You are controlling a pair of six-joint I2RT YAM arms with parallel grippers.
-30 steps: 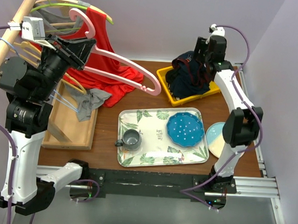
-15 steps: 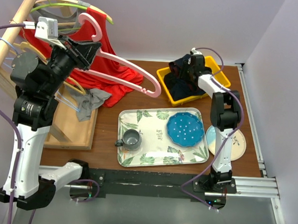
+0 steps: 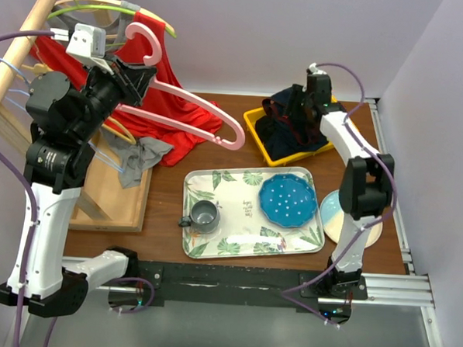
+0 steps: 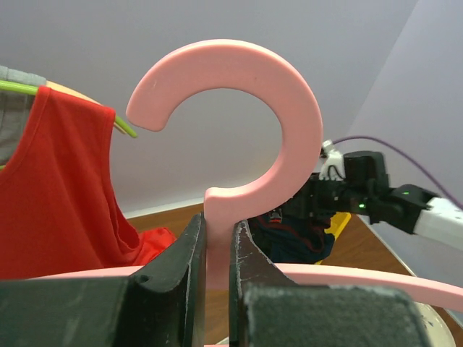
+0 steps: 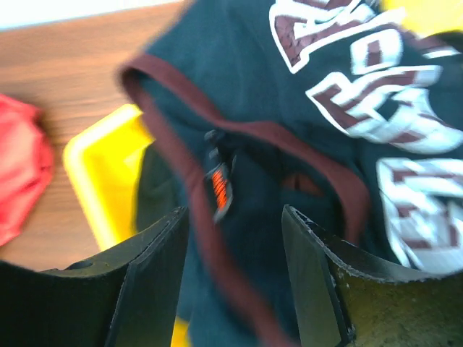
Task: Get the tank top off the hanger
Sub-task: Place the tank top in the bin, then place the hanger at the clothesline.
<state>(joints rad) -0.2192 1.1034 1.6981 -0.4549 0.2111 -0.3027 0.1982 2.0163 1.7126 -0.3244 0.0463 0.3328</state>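
A bare pink hanger [image 3: 196, 109] is held up over the table's left side. My left gripper [image 3: 131, 79] is shut on its neck just under the hook [image 4: 289, 94], with the fingers [image 4: 184, 253] pressed on both sides. A dark navy tank top [image 3: 285, 118] with maroon trim and lettering [image 5: 340, 108] lies bunched in the yellow bin [image 3: 259, 120]. My right gripper [image 5: 235, 213] hovers close over it, jaws apart, with fabric showing between and below them. A red garment [image 3: 161, 100] hangs from the rack behind the hanger.
A wooden rack [image 3: 37, 23] with a green hanger [image 3: 100, 7] stands at the left, with a grey cloth [image 3: 139, 157] at its base. A leaf-patterned tray [image 3: 229, 220] holds a grey mug [image 3: 204, 215] and a blue plate [image 3: 288, 200]. A pale plate [image 3: 334, 218] lies to the right.
My left arm has swung the pink hanger a little down and to the right. My right arm has shifted about over the yellow bin, and its jaws stand slightly narrower.
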